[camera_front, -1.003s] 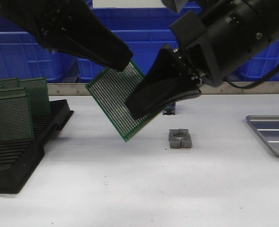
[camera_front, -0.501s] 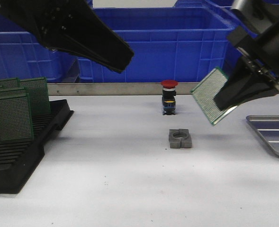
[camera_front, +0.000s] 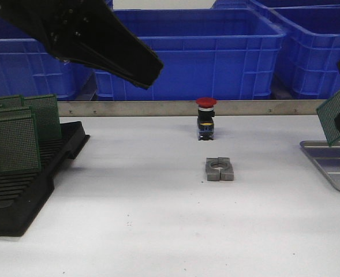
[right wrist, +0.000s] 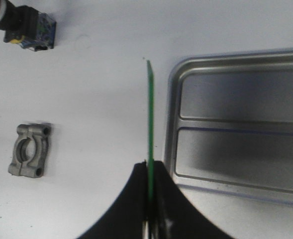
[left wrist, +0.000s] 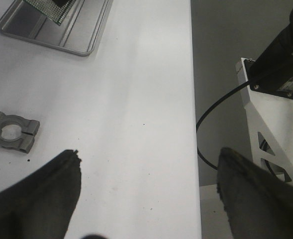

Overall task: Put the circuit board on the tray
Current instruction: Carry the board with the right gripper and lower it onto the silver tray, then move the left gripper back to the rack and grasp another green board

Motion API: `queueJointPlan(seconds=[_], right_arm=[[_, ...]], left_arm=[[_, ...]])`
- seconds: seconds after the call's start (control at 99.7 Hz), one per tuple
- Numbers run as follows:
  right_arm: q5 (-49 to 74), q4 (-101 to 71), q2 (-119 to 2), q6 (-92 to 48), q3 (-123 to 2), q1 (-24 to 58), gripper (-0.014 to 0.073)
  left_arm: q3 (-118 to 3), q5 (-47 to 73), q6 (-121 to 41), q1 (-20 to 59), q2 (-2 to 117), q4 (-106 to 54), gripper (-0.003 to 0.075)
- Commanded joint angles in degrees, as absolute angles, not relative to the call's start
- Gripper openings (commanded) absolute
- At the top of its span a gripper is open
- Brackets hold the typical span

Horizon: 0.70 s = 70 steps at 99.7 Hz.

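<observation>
My right gripper [right wrist: 149, 167] is shut on a green circuit board [right wrist: 149, 112], seen edge-on in the right wrist view. In the front view the board [camera_front: 335, 115] hangs tilted at the far right, just above the left part of the silver-grey ribbed tray [camera_front: 331, 164]. The tray also shows in the right wrist view [right wrist: 236, 119] and the left wrist view [left wrist: 76, 32]. My left gripper [left wrist: 148, 159] is open and empty, high above the table; its arm [camera_front: 83, 34] fills the upper left of the front view.
A black slotted rack [camera_front: 25, 184] with several green boards [camera_front: 17, 141] stands at the left. A grey metal clamp block [camera_front: 219, 169] and a red-topped push button [camera_front: 205, 118] sit mid-table. Blue bins [camera_front: 216, 52] line the back. The table's edge [left wrist: 192, 99] shows in the left wrist view.
My right gripper has carried the circuit board from the table's middle to the far right, over the tray's edge. The left arm has stayed still.
</observation>
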<state>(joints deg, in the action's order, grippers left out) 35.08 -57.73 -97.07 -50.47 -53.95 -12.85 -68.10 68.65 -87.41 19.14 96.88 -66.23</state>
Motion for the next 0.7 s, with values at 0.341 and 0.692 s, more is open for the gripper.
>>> queueJointPlan(seconds=[0.341, 0.692], right_arm=[[35.4, -53.6, -98.7, -50.8, -55.0, -15.7, 0.0433], [32.1, -46.9, -98.6, -50.8, -55.0, -15.7, 0.0630]], left_arm=[[-69.7, 73.1, -87.1, 19.7, 94.2, -70.4, 0.0533], [-76.6, 72.7, -87.1, 13.5, 94.2, -62.3, 0.0533]])
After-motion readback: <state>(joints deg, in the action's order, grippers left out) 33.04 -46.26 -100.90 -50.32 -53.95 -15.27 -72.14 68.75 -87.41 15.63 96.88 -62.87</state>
